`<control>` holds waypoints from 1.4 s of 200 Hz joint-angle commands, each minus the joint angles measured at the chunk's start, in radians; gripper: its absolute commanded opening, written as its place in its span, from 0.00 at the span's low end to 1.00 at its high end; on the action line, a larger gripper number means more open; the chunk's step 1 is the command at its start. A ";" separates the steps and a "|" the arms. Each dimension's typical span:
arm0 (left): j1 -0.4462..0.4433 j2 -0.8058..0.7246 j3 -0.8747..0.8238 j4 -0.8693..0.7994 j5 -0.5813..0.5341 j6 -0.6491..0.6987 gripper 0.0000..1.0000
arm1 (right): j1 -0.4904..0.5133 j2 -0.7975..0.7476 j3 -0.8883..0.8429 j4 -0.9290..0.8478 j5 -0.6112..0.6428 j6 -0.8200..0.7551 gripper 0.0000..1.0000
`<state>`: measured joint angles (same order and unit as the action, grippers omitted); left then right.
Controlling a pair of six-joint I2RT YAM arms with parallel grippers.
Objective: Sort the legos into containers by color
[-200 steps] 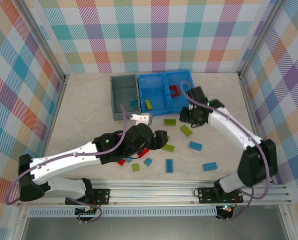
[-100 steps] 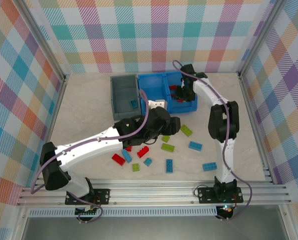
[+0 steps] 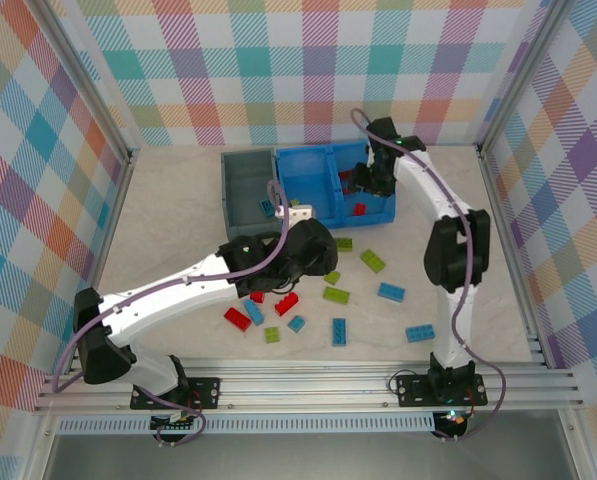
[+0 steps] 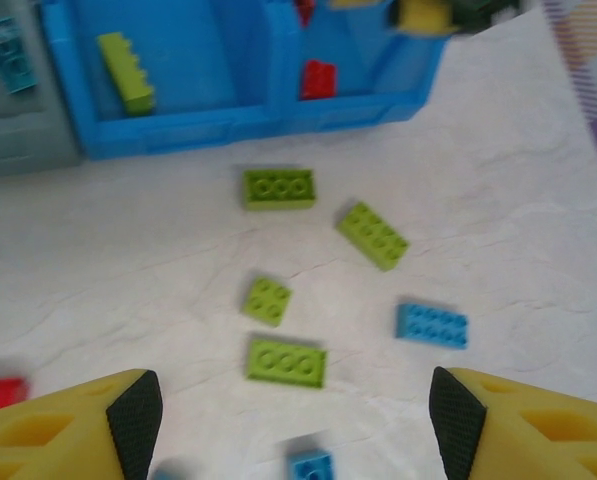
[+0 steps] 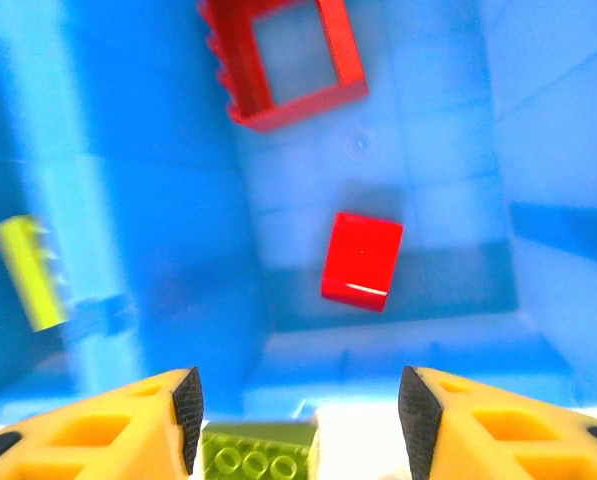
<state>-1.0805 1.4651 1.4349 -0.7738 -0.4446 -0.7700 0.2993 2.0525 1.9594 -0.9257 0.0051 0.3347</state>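
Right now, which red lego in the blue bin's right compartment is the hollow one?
The red square frame: its middle is an open window. The other, a small red brick, is a solid block.

A small red plastic brick (image 5: 362,262) and a hollow red square frame (image 5: 286,62) are contained in the bright blue plastic bin's (image 3: 318,151) right compartment.
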 commanded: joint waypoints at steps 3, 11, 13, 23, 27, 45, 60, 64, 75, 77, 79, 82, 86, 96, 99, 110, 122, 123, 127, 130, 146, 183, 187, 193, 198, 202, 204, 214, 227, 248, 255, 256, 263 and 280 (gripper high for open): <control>0.014 -0.066 -0.076 -0.215 -0.038 -0.117 0.72 | 0.064 -0.281 -0.145 0.023 0.017 0.000 0.56; 0.017 -0.092 -0.134 -0.226 -0.029 -0.163 0.72 | 0.105 -0.365 -0.235 0.044 0.030 0.005 0.56; 0.017 -0.099 -0.149 -0.226 -0.027 -0.173 0.72 | 0.115 -0.386 -0.260 0.049 0.032 0.007 0.56; 0.021 -0.138 -0.229 -0.221 -0.013 -0.221 0.70 | 0.180 -0.490 -0.389 0.090 0.032 0.023 0.56; 0.025 -0.150 -0.258 -0.218 -0.005 -0.240 0.70 | 0.205 -0.531 -0.445 0.110 0.026 0.031 0.57; 0.059 -0.180 -0.368 -0.198 0.043 -0.298 0.67 | 0.340 -0.709 -0.690 0.206 -0.018 0.077 0.57; 0.088 -0.182 -0.432 -0.164 0.069 -0.317 0.64 | 0.453 -0.844 -0.868 0.295 -0.057 0.112 0.57; 0.097 -0.180 -0.445 -0.153 0.076 -0.318 0.64 | 0.486 -0.876 -0.905 0.315 -0.059 0.118 0.57; 0.122 -0.167 -0.473 -0.131 0.091 -0.318 0.63 | 0.562 -0.960 -1.007 0.365 -0.063 0.145 0.59; 0.127 -0.163 -0.476 -0.128 0.095 -0.317 0.63 | 0.573 -0.971 -1.023 0.373 -0.068 0.148 0.59; 0.132 -0.159 -0.479 -0.124 0.099 -0.316 0.63 | 0.583 -0.985 -1.038 0.380 -0.071 0.155 0.59; 0.139 -0.154 -0.485 -0.119 0.101 -0.316 0.62 | 0.596 -1.002 -1.061 0.389 -0.074 0.164 0.59; 0.151 -0.147 -0.492 -0.112 0.109 -0.315 0.62 | 0.613 -1.024 -1.083 0.394 -0.072 0.178 0.59; 0.173 -0.124 -0.508 -0.088 0.127 -0.310 0.60 | 0.648 -1.061 -1.128 0.389 -0.053 0.207 0.59; 0.180 -0.115 -0.513 -0.079 0.133 -0.309 0.59 | 0.657 -1.070 -1.136 0.385 -0.047 0.216 0.59; 0.199 -0.088 -0.525 -0.052 0.156 -0.308 0.54 | 0.678 -1.098 -1.157 0.366 -0.026 0.241 0.59; 0.203 -0.063 -0.532 -0.034 0.160 -0.317 0.52 | 0.690 -1.124 -1.170 0.355 -0.015 0.255 0.59; 0.203 -0.060 -0.532 -0.033 0.159 -0.318 0.52 | 0.691 -1.127 -1.170 0.354 -0.015 0.256 0.59; 0.204 -0.053 -0.534 -0.028 0.157 -0.322 0.52 | 0.692 -1.133 -1.172 0.352 -0.011 0.259 0.59; 0.205 -0.050 -0.537 -0.024 0.156 -0.325 0.52 | 0.692 -1.136 -1.172 0.351 -0.009 0.261 0.59; 0.206 -0.023 -0.544 -0.005 0.158 -0.331 0.52 | 0.693 -1.143 -1.165 0.340 -0.003 0.259 0.59; 0.208 0.006 -0.543 -0.033 0.143 -0.342 0.51 | 0.692 -1.117 -1.155 0.342 0.002 0.257 0.59; 0.208 0.005 -0.546 -0.030 0.142 -0.342 0.51 | 0.693 -1.114 -1.156 0.345 -0.001 0.259 0.59; 0.208 0.005 -0.554 -0.022 0.142 -0.344 0.50 | 0.693 -1.110 -1.157 0.349 -0.003 0.259 0.59; 0.208 0.006 -0.561 -0.016 0.140 -0.346 0.50 | 0.692 -1.105 -1.157 0.352 -0.005 0.259 0.59; 0.208 0.008 -0.565 -0.011 0.140 -0.348 0.49 | 0.693 -1.104 -1.159 0.356 -0.005 0.260 0.59; 0.208 0.009 -0.568 -0.008 0.138 -0.348 0.49 | 0.693 -1.103 -1.158 0.358 -0.005 0.262 0.59; 0.208 0.015 -0.578 0.013 0.132 -0.351 0.47 | 0.693 -1.101 -1.159 0.364 -0.012 0.262 0.59; 0.212 0.029 -0.580 0.033 0.130 -0.349 0.45 | 0.693 -1.101 -1.159 0.372 -0.022 0.260 0.59; 0.215 0.071 -0.547 0.014 0.114 -0.338 0.45 | 0.692 -1.106 -1.157 0.373 -0.037 0.257 0.60; 0.217 0.081 -0.540 0.010 0.110 -0.335 0.44 | 0.693 -1.109 -1.154 0.369 -0.039 0.257 0.60; 0.217 0.082 -0.539 0.010 0.109 -0.335 0.44 | 0.693 -1.109 -1.153 0.368 -0.039 0.258 0.60; 0.217 0.084 -0.538 0.012 0.106 -0.333 0.43 | 0.692 -1.112 -1.152 0.362 -0.038 0.260 0.60; 0.217 0.090 -0.542 0.029 0.105 -0.333 0.41 | 0.693 -1.122 -1.155 0.357 -0.034 0.264 0.60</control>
<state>-0.8799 1.5436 0.8742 -0.7513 -0.3145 -1.1065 0.9863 0.9520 0.7925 -0.5762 -0.0174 0.5880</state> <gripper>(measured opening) 0.425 0.598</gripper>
